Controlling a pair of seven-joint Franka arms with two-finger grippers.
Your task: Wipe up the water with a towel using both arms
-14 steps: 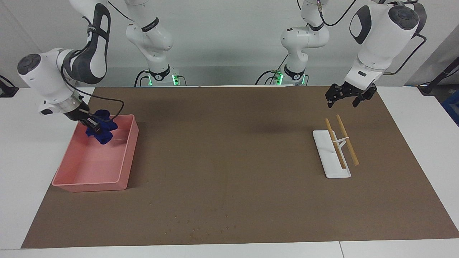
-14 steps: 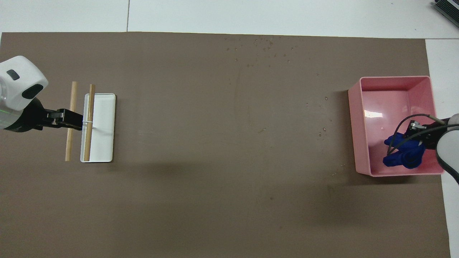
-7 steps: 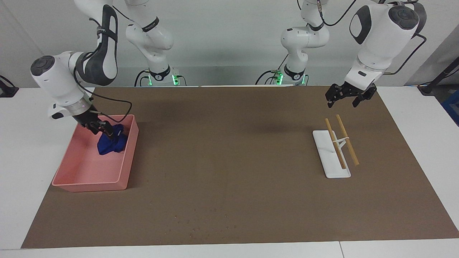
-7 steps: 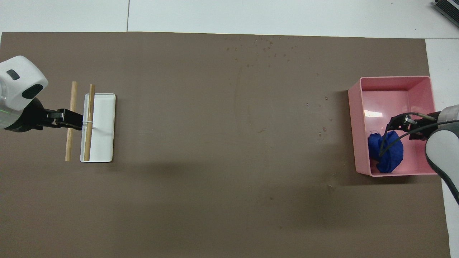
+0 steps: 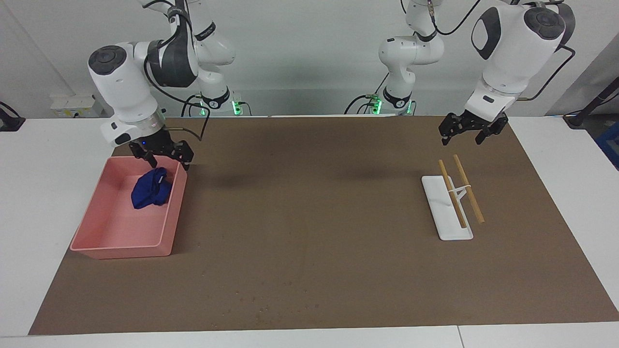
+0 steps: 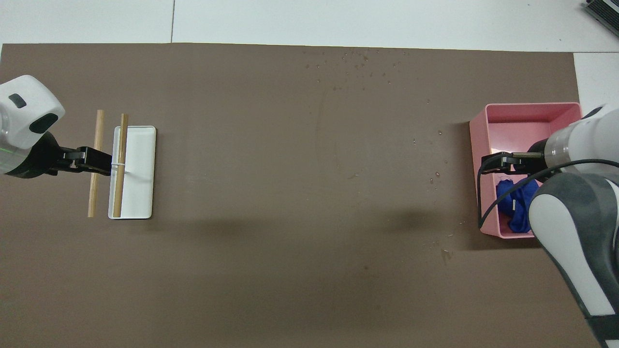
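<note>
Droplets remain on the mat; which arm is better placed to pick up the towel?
Probably the right arm: the right claw hangs open over the pink bin holding the towel. The left claw waits, open, over the mat by the white tray.

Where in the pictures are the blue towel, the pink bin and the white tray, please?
blue towel [image 5: 151,189]: facing view, the middle of the bundle lying in the bin.
pink bin [image 5: 121,248]: facing view, the outer wall farthest from the robots.
white tray [image 6: 140,169]: overhead view, its bare floor beside the wooden sticks.
</note>
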